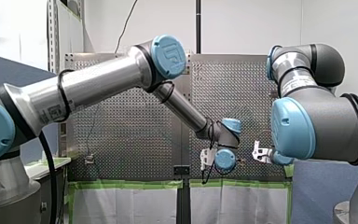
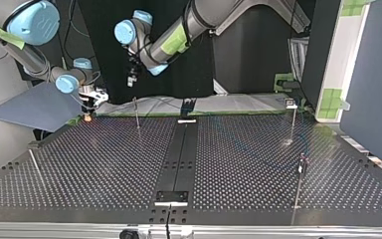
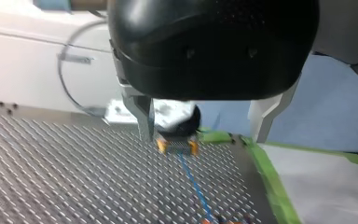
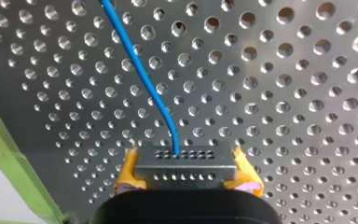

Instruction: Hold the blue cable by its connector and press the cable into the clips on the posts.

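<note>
Right wrist view: yellow-padded gripper [image 4: 186, 171] clamps rectangular connector [image 4: 185, 159].

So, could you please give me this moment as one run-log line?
right end effector: shut on connector | left end effector: open, empty | blue cable: trails from connector over table

From the front, the white wall [image 1: 242, 23] beyond the counter [image 1: 135, 121] is bright and evenly lit, and my left arm [image 1: 98, 84] carries soft highlights on its metal tube. From across, the counter lies dim against a dark backdrop. In the left wrist view the area past the counter washes out white and its holes smear into streaks. In the right wrist view each counter hole holds a bright crescent, and the connector [image 4: 185, 161] is evenly lit.
</note>
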Available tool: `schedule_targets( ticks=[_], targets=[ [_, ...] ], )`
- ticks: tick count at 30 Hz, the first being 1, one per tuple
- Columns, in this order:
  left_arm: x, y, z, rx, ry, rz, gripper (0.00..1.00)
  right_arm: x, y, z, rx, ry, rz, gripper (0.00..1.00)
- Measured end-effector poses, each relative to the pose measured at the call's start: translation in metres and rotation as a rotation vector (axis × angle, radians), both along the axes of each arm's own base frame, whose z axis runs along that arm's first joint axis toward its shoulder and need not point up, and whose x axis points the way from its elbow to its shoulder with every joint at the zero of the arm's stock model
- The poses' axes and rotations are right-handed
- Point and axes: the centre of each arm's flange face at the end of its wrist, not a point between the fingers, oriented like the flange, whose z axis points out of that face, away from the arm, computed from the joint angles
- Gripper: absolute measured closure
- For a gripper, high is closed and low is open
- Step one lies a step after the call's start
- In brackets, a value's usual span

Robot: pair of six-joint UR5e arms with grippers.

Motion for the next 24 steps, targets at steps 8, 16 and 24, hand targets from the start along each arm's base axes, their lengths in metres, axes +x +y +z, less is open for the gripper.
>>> schedule_targets(
  ticks=[8,16,24],
  targets=[
    [-0.016,-0.003,0.034,-0.058,-0.044,-0.051,0.00,0.000,0.000,0.000,-0.001,0.000,0.000,1.00],
    [-0.025,0.007,0.065,-0.103,-0.075,-0.027,0.00,0.001,0.000,-0.001,0.000,0.000,0.002,1.00],
    [-0.038,0.025,0.092,-0.116,-0.065,-0.016,0.00,0.001,0.001,-0.002,0.001,0.001,0.003,1.00]
  ],
)
